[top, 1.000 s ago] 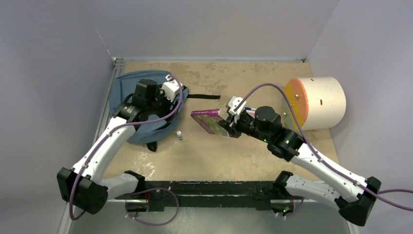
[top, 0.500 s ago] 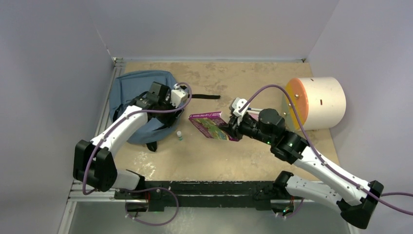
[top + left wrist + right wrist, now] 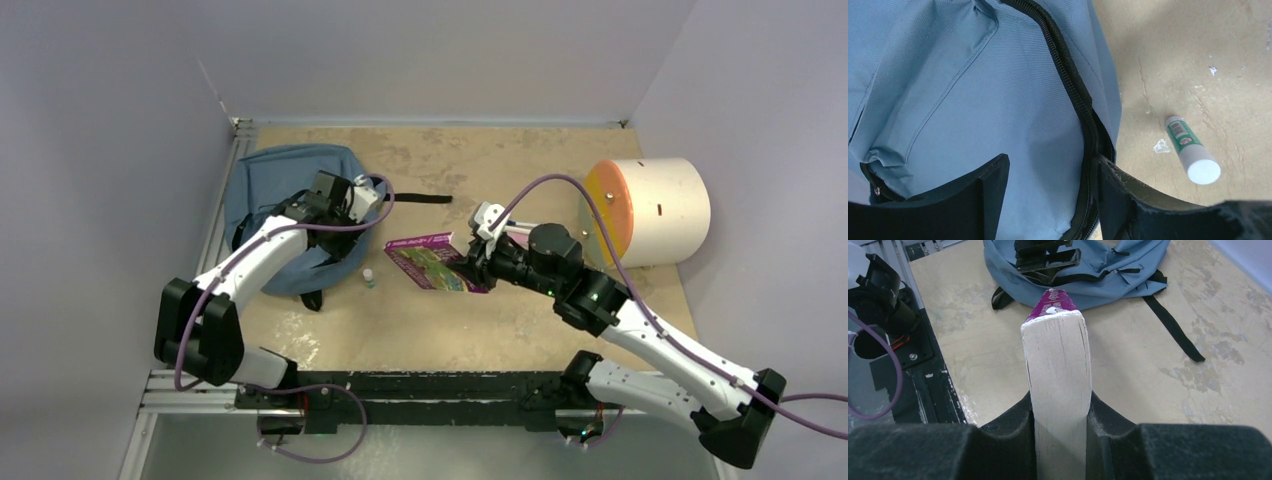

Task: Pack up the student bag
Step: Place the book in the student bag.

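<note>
The student bag point(image 3: 268, 190) lies flat at the left rear of the table, grey-blue, and it fills the left wrist view point(image 3: 973, 90) with its dark zipper point(image 3: 1083, 110). My left gripper point(image 3: 345, 205) point(image 3: 1050, 165) is open low over the bag's right edge, jaws straddling the fabric and zipper line. My right gripper point(image 3: 472, 268) point(image 3: 1060, 410) is shut on a purple-covered book point(image 3: 430, 262), seen edge-on with white pages point(image 3: 1058, 370), pointing toward the bag point(image 3: 1108, 280).
A small white and green glue stick point(image 3: 369, 278) point(image 3: 1193, 150) stands on the table just right of the bag. A black strap point(image 3: 415, 198) trails from the bag. A large white cylinder with an orange face point(image 3: 650, 210) stands at the right.
My left gripper came down over the bag's right edge, jaws narrowing slightly. The right gripper held the book nearly still.
</note>
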